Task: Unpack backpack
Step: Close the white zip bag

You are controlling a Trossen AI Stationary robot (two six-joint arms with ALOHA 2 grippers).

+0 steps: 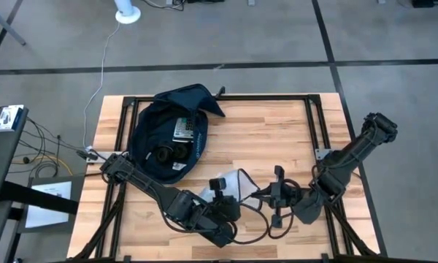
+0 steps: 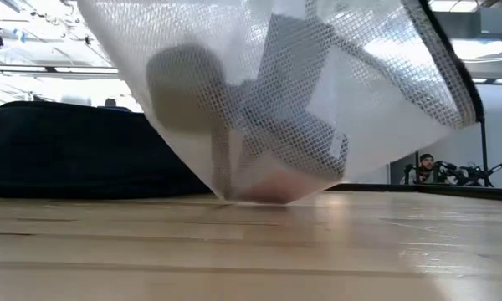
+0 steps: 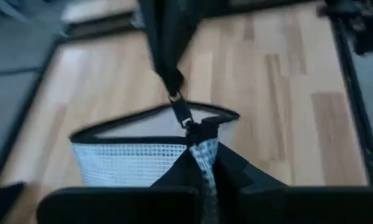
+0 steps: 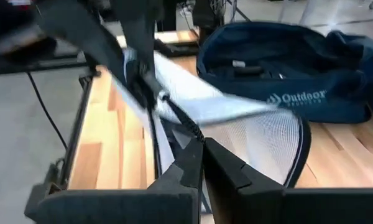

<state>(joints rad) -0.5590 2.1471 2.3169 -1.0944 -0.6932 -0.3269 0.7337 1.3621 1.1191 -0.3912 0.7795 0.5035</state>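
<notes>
Both the left gripper (image 1: 230,191) and right gripper (image 1: 265,193) pinch the mesh pouch (image 1: 237,183) between them (probably to open it), the backpack (image 1: 168,131) lying open behind, on the table's left.

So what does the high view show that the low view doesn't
Only the high view shows both arms, the left end effector and the right end effector at the mesh pouch, and the open backpack with items inside. Only the low view shows the pouch's bottom corner touching the table. Both show pouch, backpack and table.
</notes>
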